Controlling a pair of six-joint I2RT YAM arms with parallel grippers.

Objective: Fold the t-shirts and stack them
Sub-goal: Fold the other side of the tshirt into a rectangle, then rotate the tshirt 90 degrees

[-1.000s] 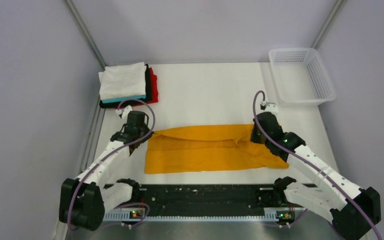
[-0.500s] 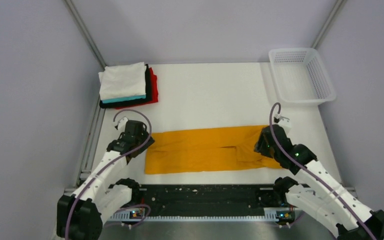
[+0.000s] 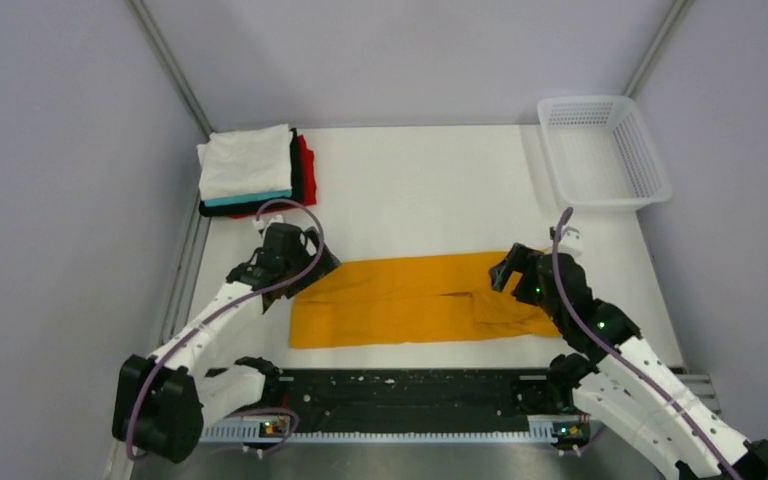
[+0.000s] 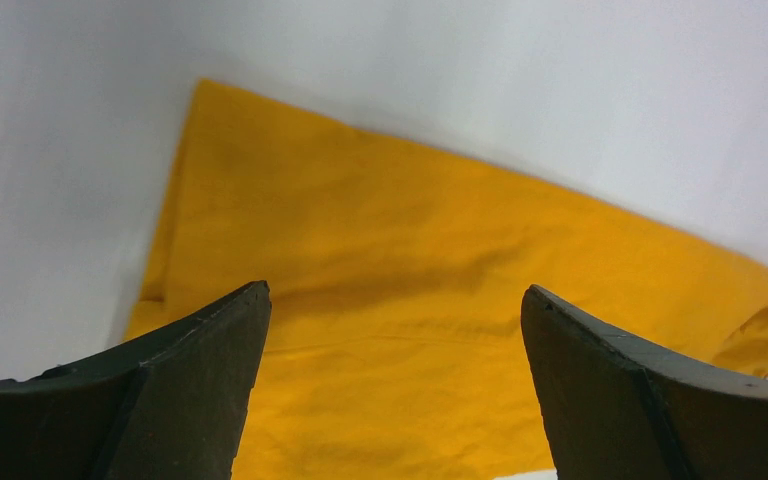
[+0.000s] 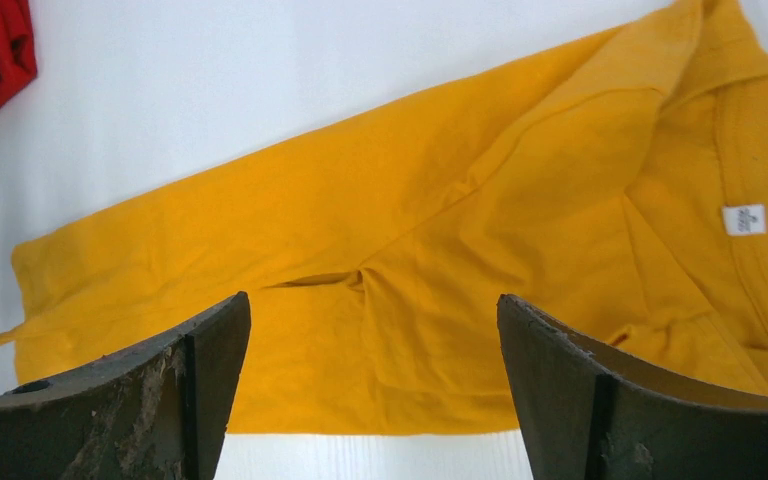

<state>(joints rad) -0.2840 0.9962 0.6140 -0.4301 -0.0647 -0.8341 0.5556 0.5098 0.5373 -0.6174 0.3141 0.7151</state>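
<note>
Across the near middle of the white table point(image 3: 410, 180) lies the orange-yellow shirt point(image 3: 415, 300), folded into a long flat band, its small white tag point(image 5: 743, 219) at the collar end. Over its left end hovers the left gripper point(image 4: 395, 290), and over its right end the right gripper point(image 5: 373, 298), both spread wide and holding nothing. The folded shirts point(image 3: 250, 170) sit stacked at the far-left corner, with a mesh basket point(image 3: 605, 150) at the far right.

Hidden under white t-shirt point(image 3: 245, 160) at far-left corner of worktop point(image 3: 410, 190): most of teal t-shirt point(image 3: 250, 199), black t-shirt point(image 3: 297, 165), red t-shirt point(image 3: 307, 172). Partly covered by left gripper point(image 3: 312, 270) and right gripper point(image 3: 510, 266): ends of orange t-shirt point(image 3: 410, 300). Too small to read: print on tag point(image 5: 744, 219).
</note>
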